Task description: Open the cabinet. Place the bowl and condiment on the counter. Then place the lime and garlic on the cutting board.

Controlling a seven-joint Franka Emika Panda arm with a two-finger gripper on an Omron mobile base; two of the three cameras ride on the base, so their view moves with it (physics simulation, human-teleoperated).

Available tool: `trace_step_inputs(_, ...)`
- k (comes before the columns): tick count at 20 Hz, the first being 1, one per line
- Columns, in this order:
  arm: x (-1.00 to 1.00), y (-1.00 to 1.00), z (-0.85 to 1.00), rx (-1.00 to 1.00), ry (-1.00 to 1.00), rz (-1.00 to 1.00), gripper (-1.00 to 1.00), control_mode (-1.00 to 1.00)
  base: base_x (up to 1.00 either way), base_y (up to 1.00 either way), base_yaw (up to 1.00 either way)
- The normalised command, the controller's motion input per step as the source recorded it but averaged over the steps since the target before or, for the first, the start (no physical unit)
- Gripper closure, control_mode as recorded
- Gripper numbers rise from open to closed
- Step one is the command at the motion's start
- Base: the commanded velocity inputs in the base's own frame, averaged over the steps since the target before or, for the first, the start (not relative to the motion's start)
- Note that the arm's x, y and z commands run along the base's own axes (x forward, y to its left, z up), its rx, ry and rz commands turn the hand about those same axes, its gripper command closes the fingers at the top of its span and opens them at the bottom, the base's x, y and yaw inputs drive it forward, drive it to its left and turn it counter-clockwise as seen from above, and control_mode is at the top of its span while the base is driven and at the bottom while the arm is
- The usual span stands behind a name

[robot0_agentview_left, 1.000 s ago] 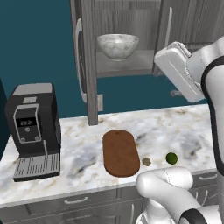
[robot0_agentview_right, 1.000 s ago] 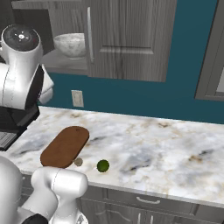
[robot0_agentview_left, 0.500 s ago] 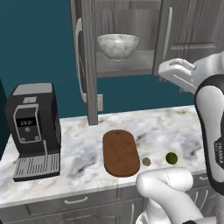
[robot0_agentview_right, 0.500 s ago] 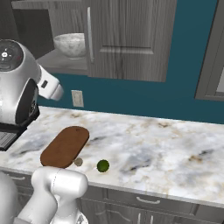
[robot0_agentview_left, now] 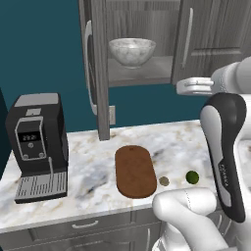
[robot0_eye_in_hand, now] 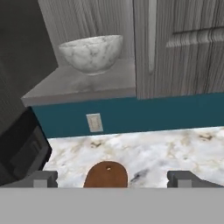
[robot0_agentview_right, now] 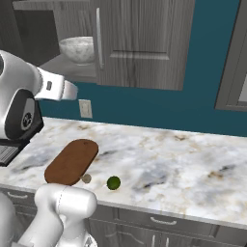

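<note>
- The cabinet (robot0_agentview_left: 98,68) has its left door open; the bowl (robot0_agentview_left: 132,50) sits on its shelf; fetching it looks to be the step in hand.
- The hand (robot0_eye_in_hand: 113,178) is spread wide, empty; next it must rise toward the bowl.

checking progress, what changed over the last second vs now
The arm swung down and round: its hand, raised beside the right cabinet door a second ago, now sits lower, level with the shelf edge, facing the bowl. The gripper holds nothing. Bowl, cutting board, garlic and lime stayed put; the left door stayed open.
</note>
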Motion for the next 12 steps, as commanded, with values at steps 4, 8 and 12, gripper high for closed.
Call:
trace_step_inputs(4, 0.39, -0.34, 0.00, -0.07, -0.01, 0.00, -1.00, -1.00, 0.00, 0.00, 0.00)
trace_step_inputs(8, 0.45, -0.33, 0.05, -0.03, 0.06, 0.00, -1.00, -1.00, 0.00, 0.00, 0.00)
trace_step_inputs(12, 0.42, -0.21, 0.19, -0.05, 0.11, 0.00, -1.00, -1.00, 0.00, 0.00, 0.00)
